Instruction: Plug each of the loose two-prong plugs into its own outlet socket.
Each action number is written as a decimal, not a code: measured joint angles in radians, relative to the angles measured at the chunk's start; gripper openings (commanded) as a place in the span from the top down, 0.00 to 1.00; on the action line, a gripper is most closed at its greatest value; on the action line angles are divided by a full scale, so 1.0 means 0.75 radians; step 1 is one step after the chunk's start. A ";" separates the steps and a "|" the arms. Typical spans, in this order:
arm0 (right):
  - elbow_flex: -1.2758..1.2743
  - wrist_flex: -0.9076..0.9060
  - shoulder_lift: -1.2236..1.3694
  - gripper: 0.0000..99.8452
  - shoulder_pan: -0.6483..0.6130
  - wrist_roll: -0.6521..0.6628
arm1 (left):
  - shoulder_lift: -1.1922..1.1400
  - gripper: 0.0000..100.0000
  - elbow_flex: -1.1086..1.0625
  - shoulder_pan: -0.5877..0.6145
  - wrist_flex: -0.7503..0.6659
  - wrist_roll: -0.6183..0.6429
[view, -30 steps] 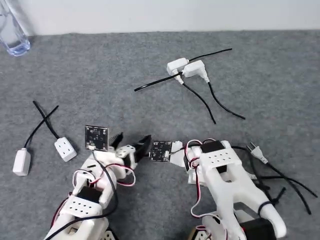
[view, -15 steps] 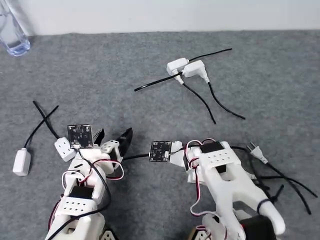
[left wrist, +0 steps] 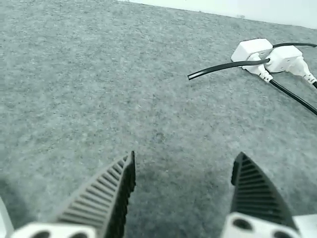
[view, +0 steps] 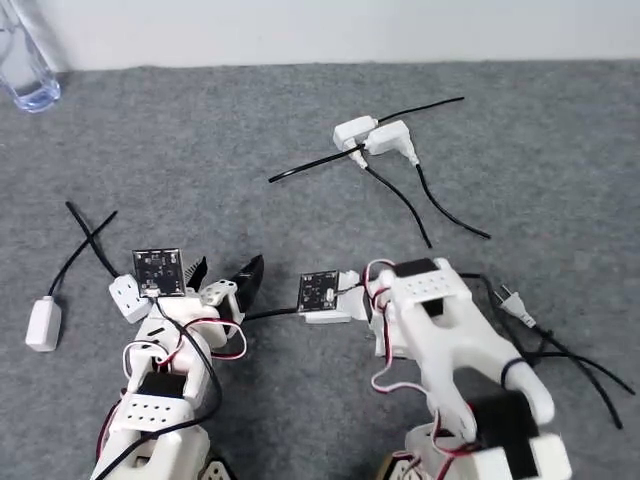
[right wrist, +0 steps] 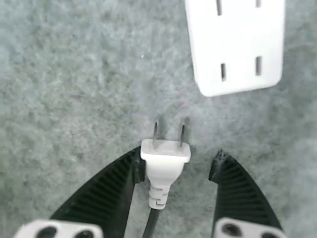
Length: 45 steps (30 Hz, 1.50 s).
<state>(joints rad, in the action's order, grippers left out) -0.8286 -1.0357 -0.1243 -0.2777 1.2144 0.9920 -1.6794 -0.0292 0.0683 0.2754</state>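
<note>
Right arm [view: 440, 330] shifted; plug [right wrist: 165, 157] lies between its spread jaws, touching one.

A glass [view: 25, 75] stands in the back left corner of the worktop [view: 560, 150]; two plug blocks [view: 375, 135] lie side by side near the back middle; a socket [view: 128, 297] lies toward the left edge, just beside the left end effector [view: 225, 278]; a loose plug [right wrist: 165, 153] lies between the fingers of the right end effector [right wrist: 177, 154], just before a socket block [right wrist: 237, 44].

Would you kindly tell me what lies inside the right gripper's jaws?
A white two-prong plug lies between them, nearer one jaw, prongs pointing toward the white outlet block. Its cord runs out of sight beneath the camera.
</note>
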 measured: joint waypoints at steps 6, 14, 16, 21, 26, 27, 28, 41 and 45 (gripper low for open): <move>0.135 -0.115 0.108 0.78 0.016 0.049 | 0.000 0.70 0.000 -0.004 0.000 0.000; 0.155 -0.139 0.125 0.78 0.018 0.088 | 0.000 0.70 0.000 -0.002 0.000 0.000; 0.155 -0.139 0.125 0.78 0.018 0.088 | 0.000 0.70 0.000 -0.002 0.000 0.000; 0.155 -0.139 0.125 0.82 0.014 0.074 | 0.000 0.70 0.000 -0.004 0.000 0.000; 0.155 -0.115 0.125 0.83 0.000 -0.008 | 0.000 0.70 0.000 -0.004 0.000 0.000; 0.153 -0.108 0.125 0.83 -0.004 -0.023 | 0.000 0.70 0.000 -0.004 0.000 0.000; 0.153 -0.104 0.125 0.84 -0.004 -0.039 | 0.000 0.70 0.000 -0.004 0.000 0.000; 0.153 -0.078 0.133 0.99 -0.002 -0.076 | 0.000 0.70 0.000 -0.004 0.000 0.000; 0.117 -0.059 0.104 0.99 -0.002 -0.113 | 0.000 0.70 0.000 -0.027 0.000 0.000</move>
<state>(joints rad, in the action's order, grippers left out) -0.7411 -1.0802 -0.0460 -0.2793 1.1301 0.9920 -1.6794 -0.0491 0.0683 0.2754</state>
